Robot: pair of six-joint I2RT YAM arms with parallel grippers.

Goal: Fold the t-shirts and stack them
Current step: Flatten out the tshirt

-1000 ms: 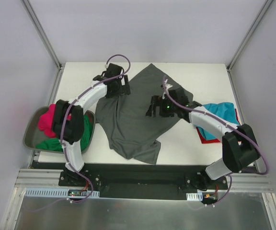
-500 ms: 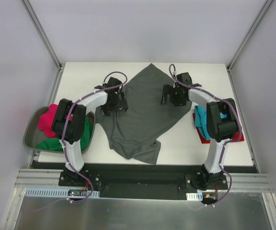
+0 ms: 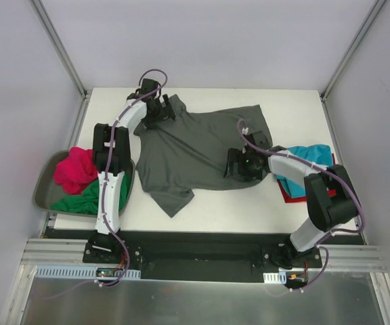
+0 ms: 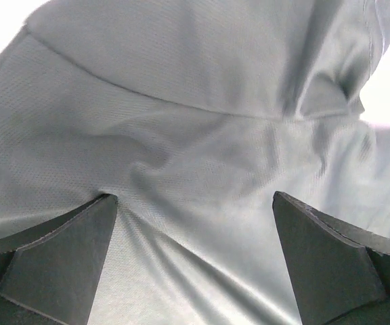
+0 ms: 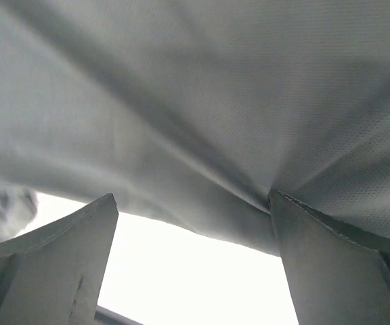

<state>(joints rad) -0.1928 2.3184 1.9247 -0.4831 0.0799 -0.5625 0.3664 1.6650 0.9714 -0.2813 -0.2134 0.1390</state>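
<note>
The dark grey t-shirt (image 3: 195, 145) lies spread and wrinkled across the middle of the white table. My left gripper (image 3: 153, 112) is open at the shirt's far left corner. In the left wrist view its fingertips (image 4: 193, 198) press on the grey fabric (image 4: 202, 101). My right gripper (image 3: 239, 166) is open at the shirt's near right edge. In the right wrist view (image 5: 191, 196) one finger touches the shirt's hem (image 5: 181, 81), with bare table between the fingers. A teal t-shirt (image 3: 310, 157) lies on a red one (image 3: 291, 193) at the right. Magenta (image 3: 73, 169) and green (image 3: 80, 201) t-shirts lie in the tray.
The dull grey-green tray (image 3: 40, 193) sits on the table's near left part, jutting over the left edge. Metal frame posts stand at the far corners. White table (image 3: 249, 203) shows in front of the grey shirt and along the far edge.
The grey shirt has been pulled from a diamond shape into a wider spread. My left gripper moved to the far left corner. My right gripper moved nearer, to the shirt's near right edge.
</note>
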